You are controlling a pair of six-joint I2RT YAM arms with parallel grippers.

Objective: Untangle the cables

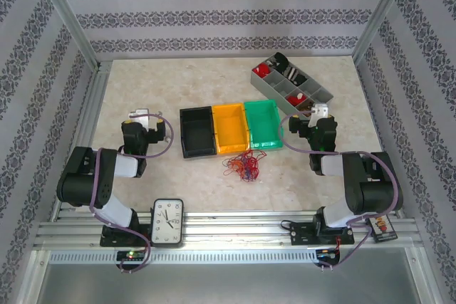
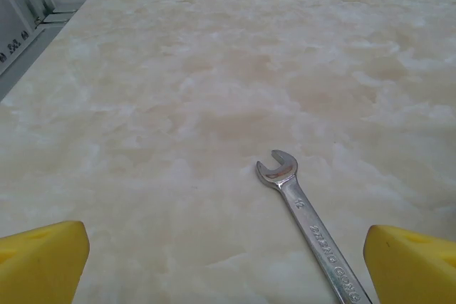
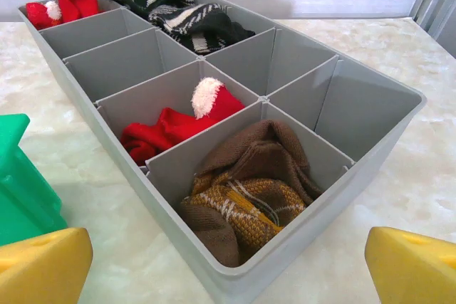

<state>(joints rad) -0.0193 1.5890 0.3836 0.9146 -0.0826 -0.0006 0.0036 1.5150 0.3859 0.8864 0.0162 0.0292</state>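
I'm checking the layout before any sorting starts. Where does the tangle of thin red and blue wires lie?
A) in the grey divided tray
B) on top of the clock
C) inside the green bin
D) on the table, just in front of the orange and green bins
D: the top view shows the wires bunched on the bare table, on the near side of the orange bin and green bin, outside both.
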